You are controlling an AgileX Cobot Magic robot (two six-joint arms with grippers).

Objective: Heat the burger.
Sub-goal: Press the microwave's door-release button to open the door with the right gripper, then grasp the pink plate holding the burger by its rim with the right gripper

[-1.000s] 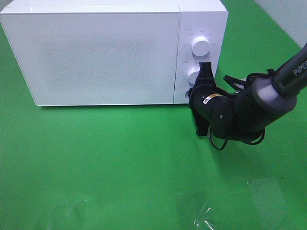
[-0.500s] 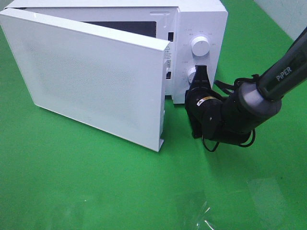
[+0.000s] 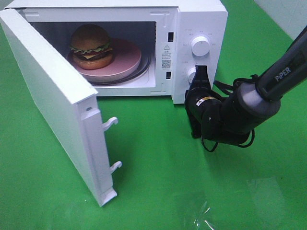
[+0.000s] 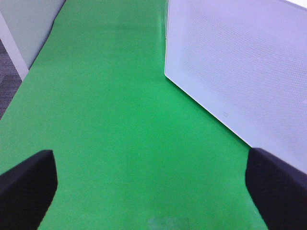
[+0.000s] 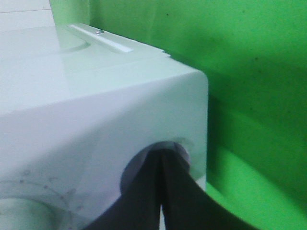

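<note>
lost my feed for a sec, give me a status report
Left gripper open, empty, over the mat. Right gripper shut, fingers at lower control of microwave. Burger on pink plate inside. Door wide open, nothing across the opening.

Note for your log: the right arm (image 3: 283, 72) is a slim dark link lettered "PiPER" in white. It runs into a pale grey collar (image 3: 250, 98), then a bulky black wrist housing (image 3: 213, 115). A small yellow-and-white label (image 3: 207, 100) sits on that housing, and thin black cables (image 3: 206, 143) loop below it. The right gripper (image 3: 200, 72) has matte black jaws tapering to a narrow tip. Of the left gripper (image 4: 152, 188) you see only two rounded black jaws.
</note>
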